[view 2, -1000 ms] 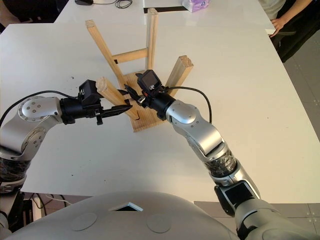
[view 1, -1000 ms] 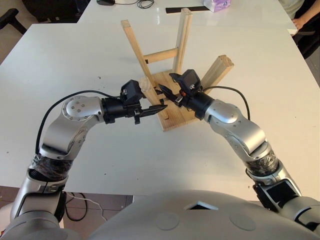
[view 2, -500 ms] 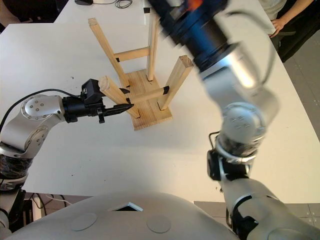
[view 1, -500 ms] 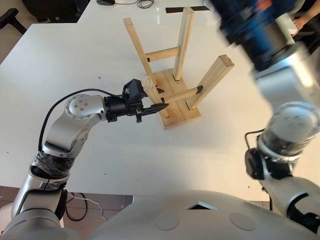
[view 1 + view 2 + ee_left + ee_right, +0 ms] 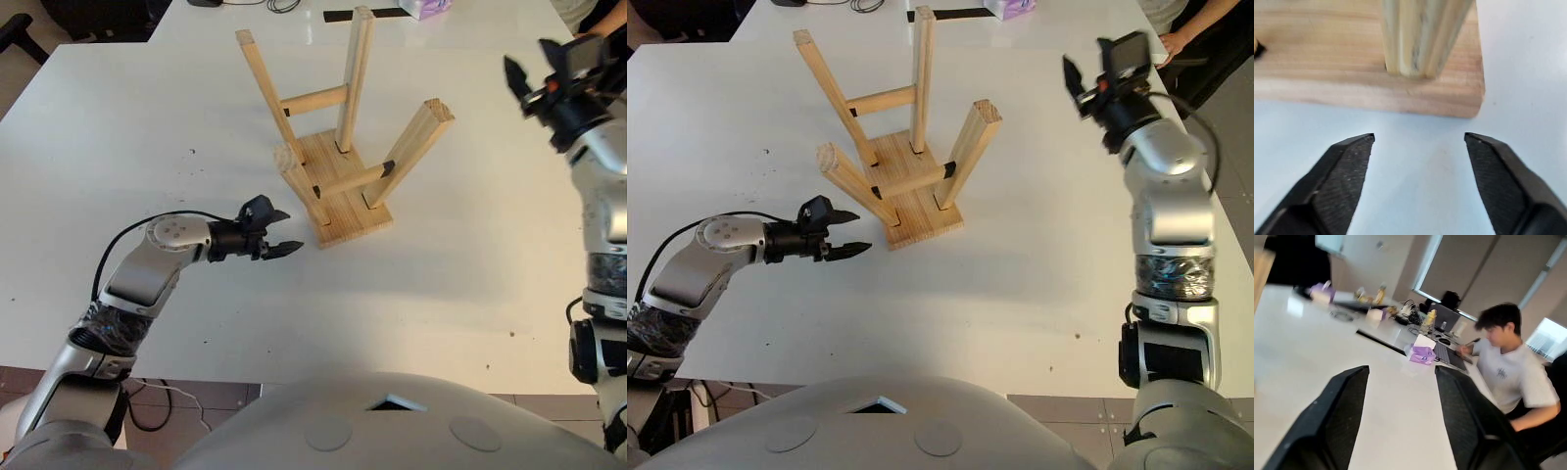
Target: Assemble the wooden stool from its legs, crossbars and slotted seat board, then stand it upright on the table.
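Observation:
The wooden stool stands upside down on the white table. Its slotted seat board lies flat, the legs point up, and crossbars join them. My left gripper is open, low over the table, a short way off the board's near-left corner and touching nothing. In the left wrist view its open fingers frame the board's edge and one leg. At the far right my right gripper is raised high, open and empty, well clear of the stool; its fingers face the room.
A purple tissue box and a black strip lie at the table's far edge. Bare tabletop lies to the left, the right and the near side of the stool.
My right arm has swung up from the stool's near crossbar and out to the far right. My left gripper has drawn back toward the near left, dropped lower and opened.

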### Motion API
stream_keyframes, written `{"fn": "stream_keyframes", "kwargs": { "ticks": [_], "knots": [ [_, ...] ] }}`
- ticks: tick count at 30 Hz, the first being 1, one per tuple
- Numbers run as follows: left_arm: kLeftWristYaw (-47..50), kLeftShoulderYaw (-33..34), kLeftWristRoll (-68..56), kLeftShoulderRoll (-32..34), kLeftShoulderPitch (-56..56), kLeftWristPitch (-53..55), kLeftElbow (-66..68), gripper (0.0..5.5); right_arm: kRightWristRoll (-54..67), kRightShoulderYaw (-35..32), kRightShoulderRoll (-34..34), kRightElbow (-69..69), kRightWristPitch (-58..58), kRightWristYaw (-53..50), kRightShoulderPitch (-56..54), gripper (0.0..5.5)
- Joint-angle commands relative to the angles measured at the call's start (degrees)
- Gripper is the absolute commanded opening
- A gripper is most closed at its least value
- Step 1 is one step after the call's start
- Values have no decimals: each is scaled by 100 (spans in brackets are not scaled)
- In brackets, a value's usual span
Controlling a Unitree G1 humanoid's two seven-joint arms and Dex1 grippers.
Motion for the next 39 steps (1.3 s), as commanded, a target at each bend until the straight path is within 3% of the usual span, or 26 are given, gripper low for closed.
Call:
{"fn": "stream_keyframes", "kwargs": {
  "ticks": [1,4,9,14,24,30,39],
  "knots": [
    [-211,62,94,0,-210,33,78,425,-327,429,291,-179,-432,221,272,293],
    [-401,194,-61,72,-115,74,-152,448,-357,284,321,-271,-437,260,426,336],
    [-466,1030,-480,320,722,64,-829,448,-258,-93,266,-422,-248,339,791,340],
    [-25,1702,-1283,-214,895,355,-1477,448,-203,-212,419,-719,24,314,1152,340],
    [539,1891,-1572,-650,948,424,-1957,448,-359,-71,567,-1193,308,331,1469,340],
    [610,1951,-1543,-698,1268,313,-2003,357,-371,-166,524,-1219,334,381,1548,343],
    [415,2168,-2004,-752,1226,172,-2262,357,-457,-317,453,-1150,419,359,1564,343]
  ]
}}
